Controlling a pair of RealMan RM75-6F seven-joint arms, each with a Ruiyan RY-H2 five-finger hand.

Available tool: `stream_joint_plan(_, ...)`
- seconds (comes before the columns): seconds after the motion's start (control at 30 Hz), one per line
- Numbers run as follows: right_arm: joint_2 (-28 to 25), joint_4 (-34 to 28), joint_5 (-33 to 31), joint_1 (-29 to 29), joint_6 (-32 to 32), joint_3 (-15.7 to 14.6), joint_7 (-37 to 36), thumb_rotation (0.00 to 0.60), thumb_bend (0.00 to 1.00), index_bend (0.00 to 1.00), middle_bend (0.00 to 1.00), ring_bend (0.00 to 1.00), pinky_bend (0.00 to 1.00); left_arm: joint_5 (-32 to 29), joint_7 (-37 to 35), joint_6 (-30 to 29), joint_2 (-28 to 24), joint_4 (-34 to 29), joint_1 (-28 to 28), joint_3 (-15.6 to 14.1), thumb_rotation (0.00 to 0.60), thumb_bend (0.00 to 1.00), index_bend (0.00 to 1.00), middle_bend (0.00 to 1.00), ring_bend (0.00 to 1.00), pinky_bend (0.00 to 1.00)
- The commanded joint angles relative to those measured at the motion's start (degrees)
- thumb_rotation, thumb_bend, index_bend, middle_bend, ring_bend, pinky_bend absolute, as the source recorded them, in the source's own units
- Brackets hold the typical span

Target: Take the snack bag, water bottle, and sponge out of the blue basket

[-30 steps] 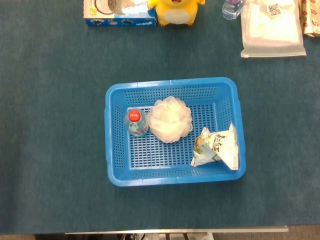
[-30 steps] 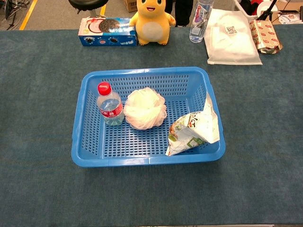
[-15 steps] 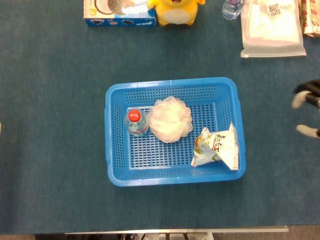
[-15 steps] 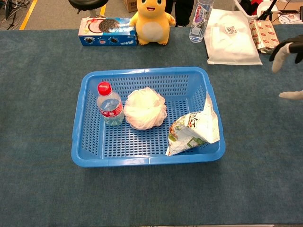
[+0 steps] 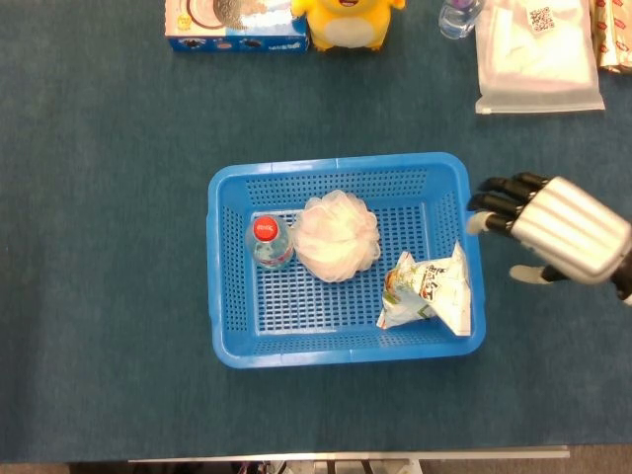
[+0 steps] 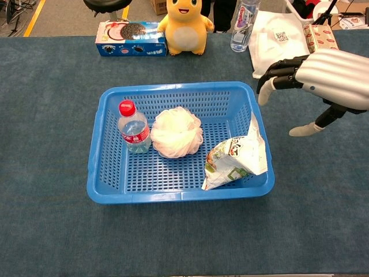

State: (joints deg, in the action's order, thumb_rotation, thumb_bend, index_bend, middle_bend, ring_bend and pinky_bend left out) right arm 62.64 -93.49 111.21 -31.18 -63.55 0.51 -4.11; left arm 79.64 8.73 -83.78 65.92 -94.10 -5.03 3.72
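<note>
The blue basket (image 5: 222,341) (image 6: 104,190) sits mid-table. Inside it a water bottle with a red cap (image 5: 268,242) (image 6: 134,128) stands at the left. A pale mesh sponge (image 5: 339,235) (image 6: 176,132) lies beside it in the middle. A green and white snack bag (image 5: 428,290) (image 6: 237,156) leans in the right front corner. My right hand (image 5: 553,229) (image 6: 320,78) hovers just right of the basket's right wall, above the snack bag's side, fingers spread and holding nothing. My left hand is not in view.
Along the far edge stand a blue cookie box (image 6: 130,38), a yellow plush toy (image 6: 184,26), a clear bottle (image 6: 242,23), a white bag (image 6: 282,46) and a red snack pack (image 6: 323,43). Dark teal cloth covers the table.
My right hand has come in from the right edge and moved left, up to the basket's right wall. The basket's contents have not moved.
</note>
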Motion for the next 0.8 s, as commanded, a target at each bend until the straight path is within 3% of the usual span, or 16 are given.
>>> stream_joint_plan(0.03, 0.8, 0.6, 1.1, -1.4, 0.3, -0.6, -0.4, 0.6, 0.0, 0.3, 0.27, 0.16, 0.29, -0.1, 0.0, 0.1, 0.0, 0.1, 0.0, 0.0, 0.6, 0.32, 0.5, 0.47, 0.33, 0.46)
stream_joint_plan(0.23, 1.9, 1.4, 2.5, -3.5, 0.1, -1.4, -1.7, 0.6, 0.0, 0.22, 0.2, 0.1, 0.25, -0.3, -0.1, 0.4, 0.3, 0.3, -0.1, 0.0, 0.6, 0.32, 0.5, 0.48, 0.33, 0.46)
stream_joint_plan(0.8, 8.2, 5.7, 1.9, -10.2, 5.2, -4.1, -5.4, 0.6, 0.0, 0.21, 0.21, 0.1, 0.25, -0.5, -0.9, 0.1, 0.4, 0.9, 0.3, 0.0, 0.6, 0.32, 0.5, 0.49, 0.33, 0.46)
